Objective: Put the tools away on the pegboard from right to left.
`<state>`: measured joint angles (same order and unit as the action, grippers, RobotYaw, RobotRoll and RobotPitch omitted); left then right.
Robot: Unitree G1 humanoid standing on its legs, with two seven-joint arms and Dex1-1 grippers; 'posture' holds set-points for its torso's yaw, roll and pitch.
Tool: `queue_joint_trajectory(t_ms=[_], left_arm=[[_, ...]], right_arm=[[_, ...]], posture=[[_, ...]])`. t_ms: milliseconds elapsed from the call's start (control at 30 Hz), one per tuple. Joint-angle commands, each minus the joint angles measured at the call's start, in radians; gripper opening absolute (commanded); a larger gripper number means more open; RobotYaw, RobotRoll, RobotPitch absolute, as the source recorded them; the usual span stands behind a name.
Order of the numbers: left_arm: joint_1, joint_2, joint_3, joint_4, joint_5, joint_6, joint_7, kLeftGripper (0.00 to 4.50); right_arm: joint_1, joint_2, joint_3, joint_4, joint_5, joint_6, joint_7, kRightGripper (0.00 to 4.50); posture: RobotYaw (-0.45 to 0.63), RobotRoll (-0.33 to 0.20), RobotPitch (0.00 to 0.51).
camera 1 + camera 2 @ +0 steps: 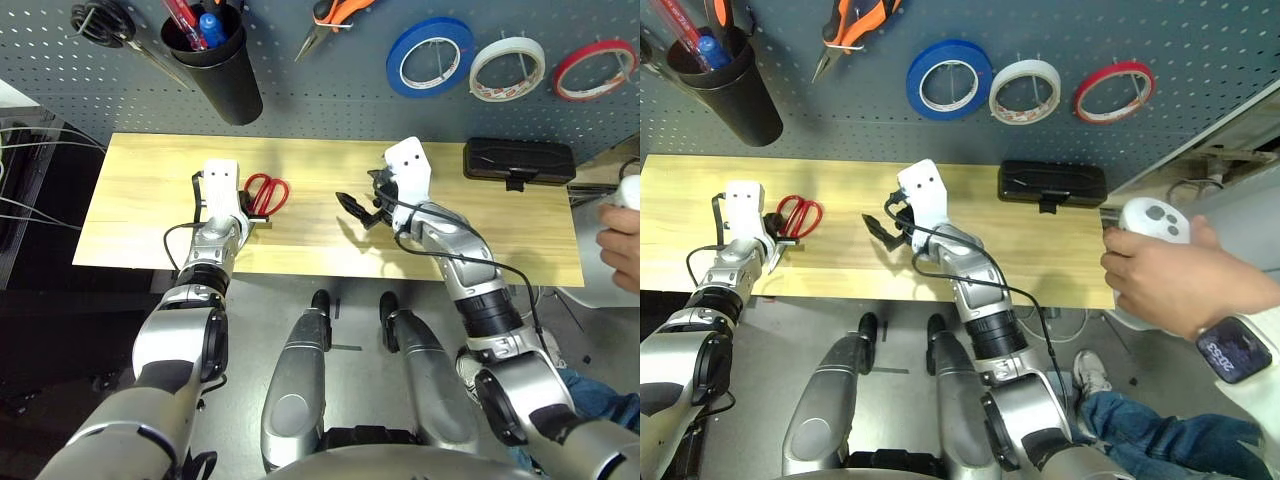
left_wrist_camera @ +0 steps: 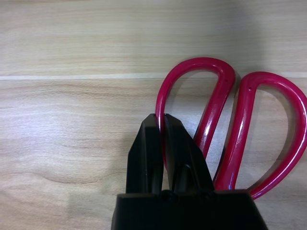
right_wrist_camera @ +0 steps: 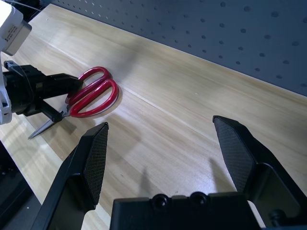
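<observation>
Left pincer [image 2: 162,143] has clamped onto one handle loop of the scissors [image 2: 230,124] lying on the surface [image 1: 320,200]; right pincer [image 3: 163,158] wide open, empty. Last tool, I reckon: next lift to the pegboard [image 1: 300,90].

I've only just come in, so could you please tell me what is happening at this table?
The robot is putting tools away on the pegboard. The blue tape ring, the pliers and the screwdriver in the black cup are already up there. Only the red-handled scissors and a black case are left, lying on the wooden table. The left gripper has its fingers shut on one handle loop. The right gripper hangs open and empty above the table. A person's hand holds a white controller at the right.
</observation>
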<state>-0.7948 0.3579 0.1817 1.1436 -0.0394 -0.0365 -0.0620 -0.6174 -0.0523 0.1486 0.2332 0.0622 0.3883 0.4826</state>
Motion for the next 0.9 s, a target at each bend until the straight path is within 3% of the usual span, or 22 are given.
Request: queue_joint_trajectory(t_ms=[33,500,900], left_arm=[[0.063,0.003,0.019,-0.016,-0.009,-0.020,0.036,0.01],[0.325,-0.026,0.096,-0.513,-0.049,-0.054,0.148,0.01],[0.335,0.020,0.170,-0.600,-0.051,-0.160,0.206,0.01]], right_arm=[[0.000,0.002,0.011,0.037,0.009,-0.035,0.018,4.50],[-0.078,-0.002,-0.011,0.185,0.013,-0.171,0.050,4.50],[-0.144,0.010,-0.022,0.283,0.016,-0.245,0.058,4.50]], posture=[[0.03,0.000,0.403],[0.09,0.000,0.326],[0.11,0.000,0.302]])
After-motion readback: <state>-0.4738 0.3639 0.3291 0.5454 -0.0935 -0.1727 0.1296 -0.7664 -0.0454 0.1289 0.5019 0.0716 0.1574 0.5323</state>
